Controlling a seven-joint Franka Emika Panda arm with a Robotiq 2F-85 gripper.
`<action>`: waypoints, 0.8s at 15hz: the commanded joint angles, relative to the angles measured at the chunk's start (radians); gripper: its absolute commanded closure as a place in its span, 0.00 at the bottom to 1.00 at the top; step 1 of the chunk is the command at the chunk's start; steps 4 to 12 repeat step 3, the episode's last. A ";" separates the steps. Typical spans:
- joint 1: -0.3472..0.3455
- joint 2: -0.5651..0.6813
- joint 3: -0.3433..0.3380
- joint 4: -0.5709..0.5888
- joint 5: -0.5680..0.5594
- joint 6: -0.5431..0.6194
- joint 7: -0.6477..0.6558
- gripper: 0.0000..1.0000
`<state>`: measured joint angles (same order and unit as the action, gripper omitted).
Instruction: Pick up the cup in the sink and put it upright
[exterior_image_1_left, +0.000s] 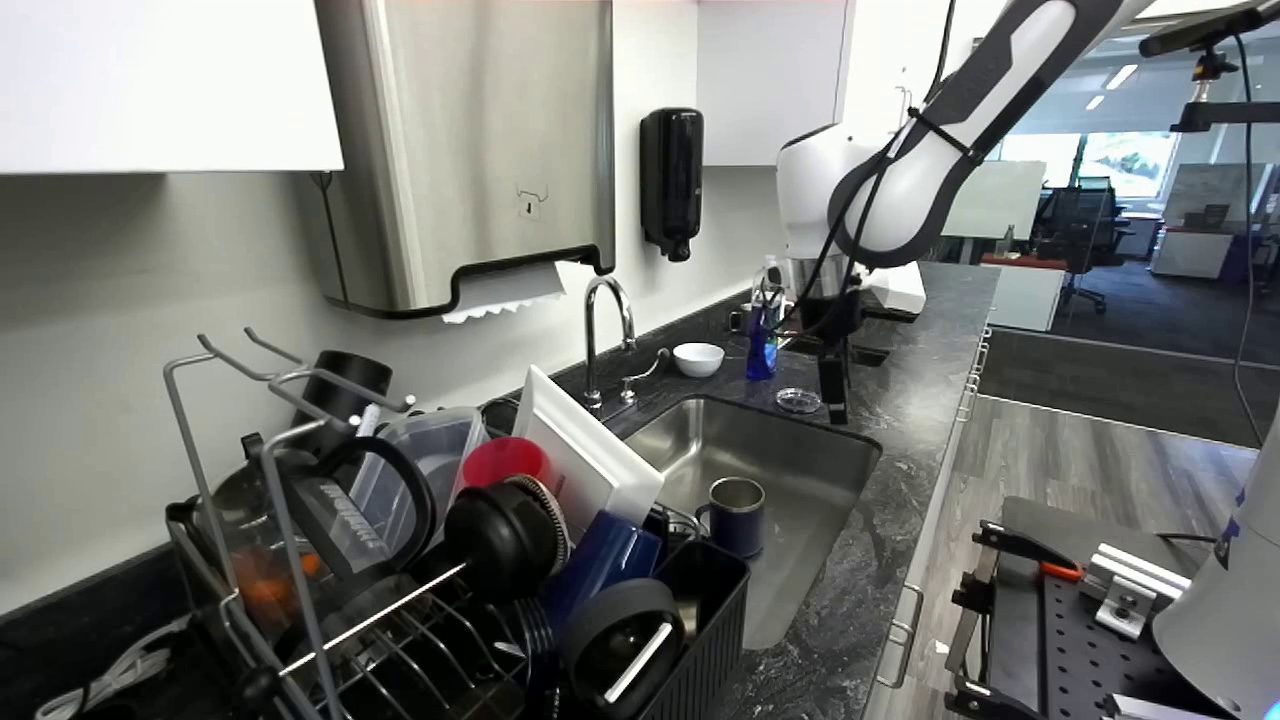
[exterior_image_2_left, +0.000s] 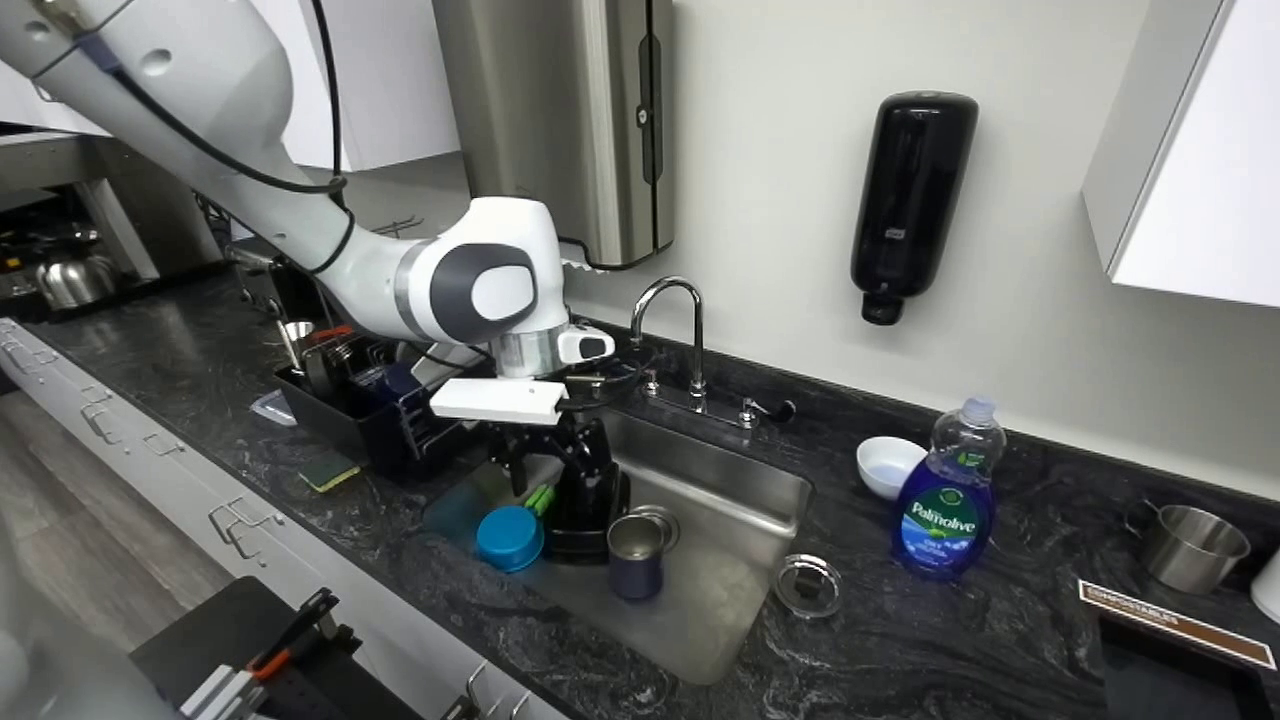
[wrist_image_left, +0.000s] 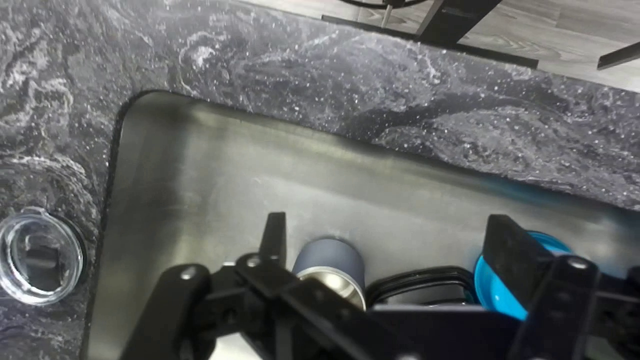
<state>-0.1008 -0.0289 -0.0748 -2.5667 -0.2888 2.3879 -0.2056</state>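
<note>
A dark blue steel cup (exterior_image_1_left: 737, 525) with a handle stands upright in the metal sink (exterior_image_1_left: 800, 455). It also stands upright in the other exterior view (exterior_image_2_left: 636, 572), beside a black container (exterior_image_2_left: 585, 515). In the wrist view the cup (wrist_image_left: 330, 257) shows its side and part of its rim; my gripper's linkage hides the rest. My gripper (wrist_image_left: 387, 217) is open and empty above the sink, with the cup nearer its left finger. The gripper also shows in both exterior views (exterior_image_1_left: 833, 400) (exterior_image_2_left: 558, 470). A turquoise cup-like vessel (wrist_image_left: 500, 287) is partly behind the right finger.
The turquoise vessel (exterior_image_2_left: 510, 538) lies by a green item (exterior_image_2_left: 540, 498) in the sink. A full dish rack (exterior_image_1_left: 420, 600) stands beside the sink. A faucet (exterior_image_2_left: 690, 340) rises behind it. A clear lid (exterior_image_2_left: 808, 586), white bowl (exterior_image_2_left: 888, 465) and soap bottle (exterior_image_2_left: 945, 510) are on the counter.
</note>
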 joint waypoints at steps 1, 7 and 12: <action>0.006 -0.013 -0.004 -0.006 -0.010 -0.021 0.018 0.00; 0.007 -0.022 -0.003 -0.015 -0.021 -0.034 0.038 0.00; 0.007 -0.022 -0.003 -0.015 -0.021 -0.034 0.038 0.00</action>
